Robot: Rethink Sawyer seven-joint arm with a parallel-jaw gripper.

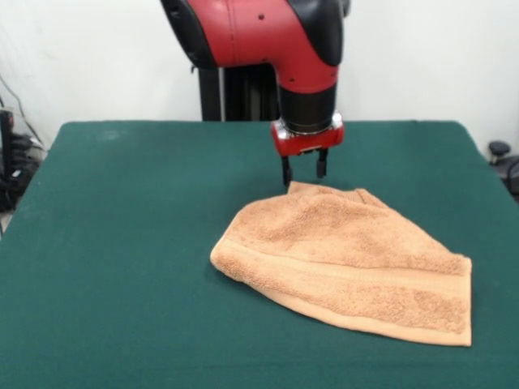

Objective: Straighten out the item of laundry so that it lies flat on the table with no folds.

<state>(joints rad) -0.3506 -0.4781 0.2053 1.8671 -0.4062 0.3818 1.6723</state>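
The orange-tan terry towel (345,263) lies on the dark green table (122,243), right of centre in the front view. It is folded over on itself into a rounded wedge, with a woven band along its near hem. My gripper (304,172) hangs from the red arm just above the towel's far tip. Its two black fingers (285,172) stand apart, open, with nothing between them. The fingertips sit right at the towel's far edge; I cannot tell if they touch it.
The robot's black pedestal (235,93) stands at the table's far side. Cables and dark equipment (12,162) sit off the table's left edge, and a dark object (501,154) sits off its right edge.
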